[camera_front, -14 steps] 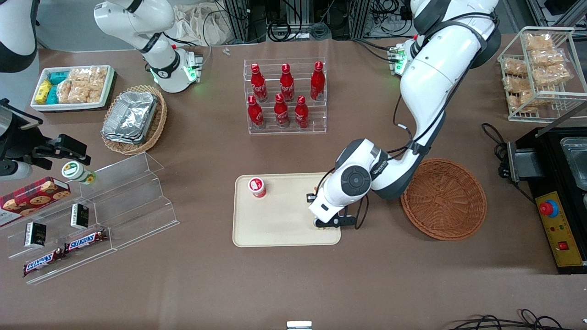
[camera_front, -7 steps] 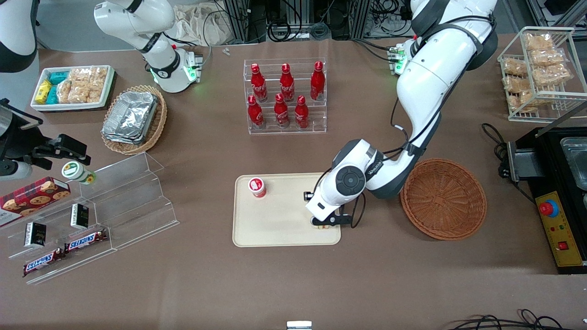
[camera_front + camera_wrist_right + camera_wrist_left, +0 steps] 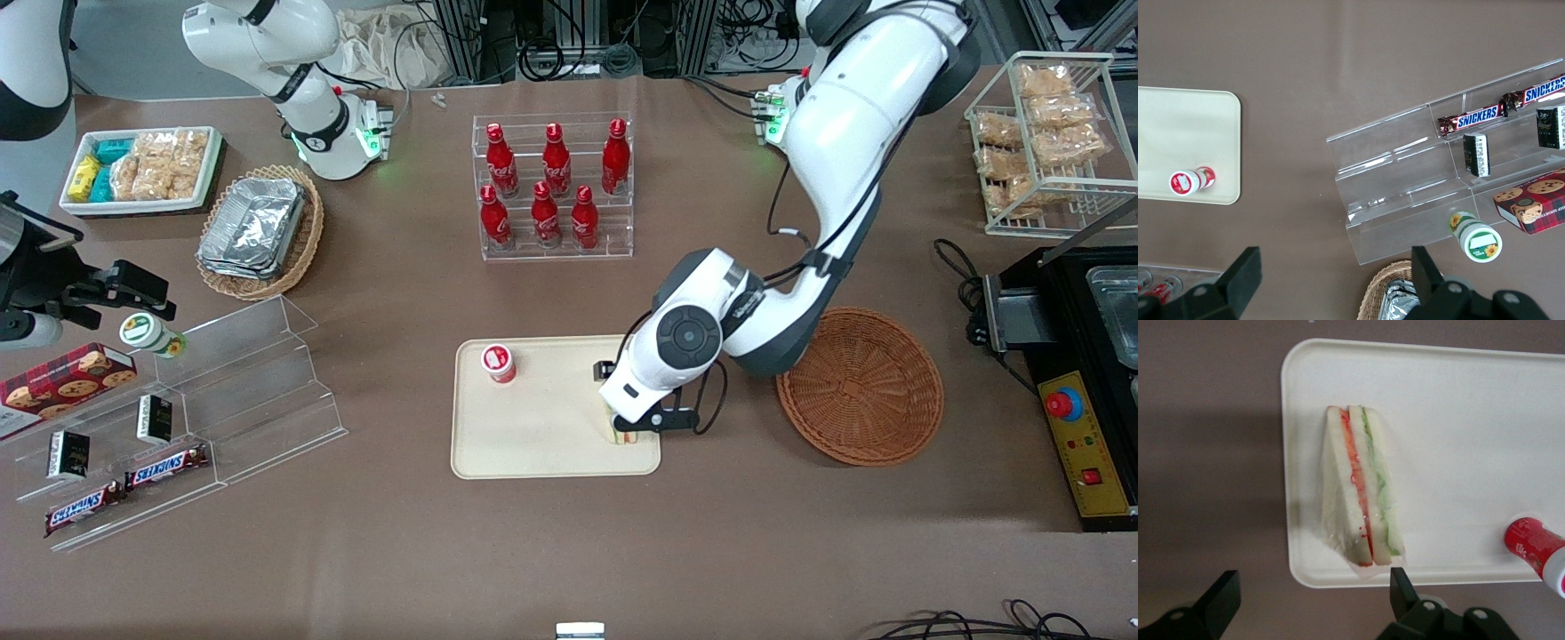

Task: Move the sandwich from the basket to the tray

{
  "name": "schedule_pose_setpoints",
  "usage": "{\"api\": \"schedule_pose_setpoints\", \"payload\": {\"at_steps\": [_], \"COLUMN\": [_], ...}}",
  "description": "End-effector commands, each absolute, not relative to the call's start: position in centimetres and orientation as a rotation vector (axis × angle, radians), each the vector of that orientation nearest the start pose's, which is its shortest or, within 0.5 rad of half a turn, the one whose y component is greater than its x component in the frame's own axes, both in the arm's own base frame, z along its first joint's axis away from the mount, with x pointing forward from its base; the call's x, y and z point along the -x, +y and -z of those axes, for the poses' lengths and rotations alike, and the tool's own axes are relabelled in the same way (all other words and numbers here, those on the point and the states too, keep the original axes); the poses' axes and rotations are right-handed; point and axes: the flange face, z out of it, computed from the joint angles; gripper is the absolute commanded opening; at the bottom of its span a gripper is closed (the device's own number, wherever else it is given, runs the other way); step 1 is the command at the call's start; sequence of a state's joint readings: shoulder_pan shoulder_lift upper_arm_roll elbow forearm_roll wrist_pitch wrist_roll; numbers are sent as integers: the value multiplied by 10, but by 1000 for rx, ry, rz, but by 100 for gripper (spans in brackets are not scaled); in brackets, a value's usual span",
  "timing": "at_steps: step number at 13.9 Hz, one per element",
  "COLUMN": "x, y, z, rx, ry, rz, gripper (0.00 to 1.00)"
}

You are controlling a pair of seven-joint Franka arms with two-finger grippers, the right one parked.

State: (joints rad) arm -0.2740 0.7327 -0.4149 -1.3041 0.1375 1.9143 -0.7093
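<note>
Gripper (image 3: pixel 1308 600): above the tray, raised clear of the sandwich; fingers (image 3: pixel 1221 597) spread wide, nothing between them, no contact with anything.

Arm pose: reaches from its base down over the table, elbow bent above the gap between tray and basket, wrist pointing straight down over the tray end nearest the basket.

Sandwich (image 3: pixel 1358 487): lying on the tray, just inside the short rim on the working arm's side, about midway along that rim; wedge on its side, red and green filling layers showing; mostly hidden under the wrist in the front view (image 3: pixel 620 433).

Tray (image 3: pixel 533 449): flat on the table; wide bare floor between sandwich and a small red-and-white cup.

Cup (image 3: pixel 499 363): upright on the tray, near the corner toward the parked arm, well apart from the sandwich.

Basket (image 3: pixel 861 385): beside the tray toward the working arm's end, nothing visible inside; brown table shows between the two rims.

Bottle rack (image 3: pixel 553 187): farther from the front camera than the tray, open table between them.
</note>
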Motion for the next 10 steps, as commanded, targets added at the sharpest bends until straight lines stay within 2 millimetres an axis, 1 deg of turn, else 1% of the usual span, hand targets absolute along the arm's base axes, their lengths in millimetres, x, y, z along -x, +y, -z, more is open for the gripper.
{"api": "schedule_pose_setpoints", "payload": {"at_steps": [1, 2, 3, 5, 7, 8, 10], "x": [-605, -606, -608, -608, -612, -611, -616], "y": [-369, -356, -341, -319, -285, -271, -234], "z": [-386, -404, -428, -467, -495, -506, -521], "rx": [3126, 3113, 3106, 3100, 3090, 3078, 3050], "ry": [-111, -142, -184, -243, -338, -375, -439], "rz": [-178, -163, -130, -70, -58, -66, -60], "gripper": [99, 99, 100, 100, 100, 100, 100]}}
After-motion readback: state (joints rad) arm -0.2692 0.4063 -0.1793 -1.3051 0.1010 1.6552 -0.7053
